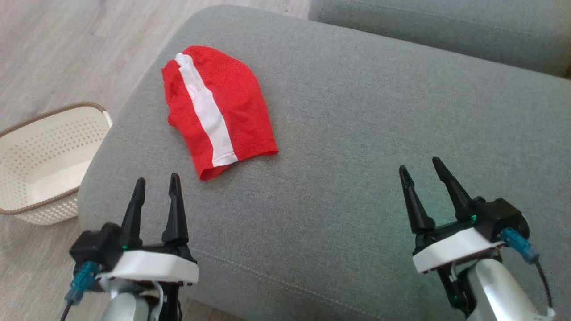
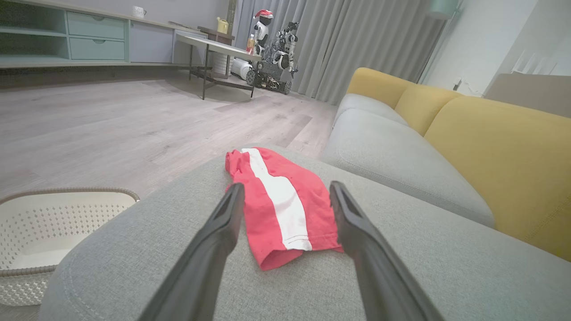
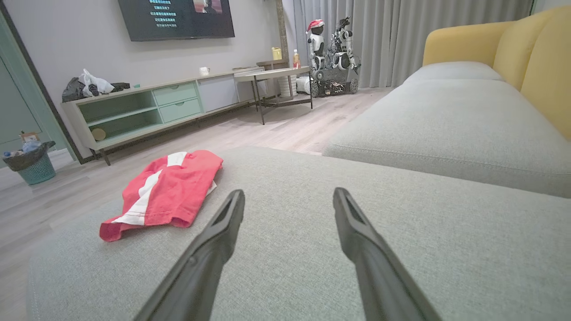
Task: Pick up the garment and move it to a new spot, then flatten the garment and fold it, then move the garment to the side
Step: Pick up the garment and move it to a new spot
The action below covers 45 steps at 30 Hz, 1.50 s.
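On the floor at the far left stands a pale perforated basket, just beside the grey sofa cushion. To its right, at the near left edge of the cushion, your left gripper hovers with its two dark fingers spread and nothing between them. Beyond it, on the far left part of the cushion, lies the garment: red shorts with a white stripe, loosely doubled, the hem end pointing near and slightly puffed open. At the near right, your right gripper is likewise spread and empty, well apart from the garment.

The pick-up appears to be the step in hand. Your left gripper looks lined up with the garment in its wrist view, so lead with it. Come down on the near hem, where the cloth stands up a little, and pinch both layers rather than the top one alone. Lift clear of the cushion before carrying it right, towards the middle, where both grippers can reach to flatten it. Mind the left edge: a slip there could drop the cloth towards the basket.
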Motion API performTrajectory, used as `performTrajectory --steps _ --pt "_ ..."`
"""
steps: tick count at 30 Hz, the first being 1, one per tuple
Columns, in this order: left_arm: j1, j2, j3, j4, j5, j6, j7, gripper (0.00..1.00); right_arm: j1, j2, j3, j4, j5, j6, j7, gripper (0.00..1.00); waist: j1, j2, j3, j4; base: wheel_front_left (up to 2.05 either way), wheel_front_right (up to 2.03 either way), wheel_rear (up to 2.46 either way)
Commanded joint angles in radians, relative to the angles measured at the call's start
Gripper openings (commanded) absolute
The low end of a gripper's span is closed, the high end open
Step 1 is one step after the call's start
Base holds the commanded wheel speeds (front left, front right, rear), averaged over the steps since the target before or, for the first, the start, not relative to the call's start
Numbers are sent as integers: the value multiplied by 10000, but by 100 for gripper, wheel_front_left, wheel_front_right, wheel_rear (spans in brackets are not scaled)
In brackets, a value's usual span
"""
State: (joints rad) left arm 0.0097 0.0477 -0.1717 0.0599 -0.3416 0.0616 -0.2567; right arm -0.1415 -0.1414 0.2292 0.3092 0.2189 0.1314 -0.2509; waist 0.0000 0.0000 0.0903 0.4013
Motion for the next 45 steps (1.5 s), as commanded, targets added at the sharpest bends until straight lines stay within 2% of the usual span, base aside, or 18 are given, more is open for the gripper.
performTrajectory --steps 1,8,15,24,33,34,35,40,45 --pt "-614 26 413 -315 10 -21 -51 100 -279 -136 134 -362 3 -7 -108 100 0 0 139 -79 0 0 0" --pt "-1690 26 514 755 469 -273 -51 100 -523 -531 -748 -923 -156 -7 -4 100 0 0 955 -281 0 0 0" --pt "-3645 26 362 3100 543 -637 -28 100 -766 -1230 -1717 -2309 -311 -7 629 100 0 0 2086 -510 0 0 0" --pt "-6566 290 395 5826 368 -771 1150 100 -930 -1801 -2136 -3861 -208 -7 1365 100 0 0 3239 -852 0 0 0" --pt "-8422 688 350 8415 370 -574 2417 100 -970 -1886 -2097 -4280 -154 -7 1522 100 0 0 3866 -1275 0 0 0" --pt "-8515 705 342 8608 358 -580 2478 43 -983 -1880 -2102 -4265 -145 -7 1508 100 0 0 3877 -1308 0 0 0" --pt "-8585 710 341 8770 337 -590 2493 0 -994 -1871 -2111 -4242 -139 -7 1490 100 0 0 3878 -1335 0 0 0" --pt "-8647 667 341 9087 253 -639 2159 0 -1034 -1766 -2088 -4022 -108 -7 1367 100 0 0 3700 -1460 0 0 0" --pt "-8499 607 516 9031 -38 -826 1355 0 -1069 -1514 -1938 -3555 -87 -7 1129 100 0 0 3173 -1649 0 0 0"
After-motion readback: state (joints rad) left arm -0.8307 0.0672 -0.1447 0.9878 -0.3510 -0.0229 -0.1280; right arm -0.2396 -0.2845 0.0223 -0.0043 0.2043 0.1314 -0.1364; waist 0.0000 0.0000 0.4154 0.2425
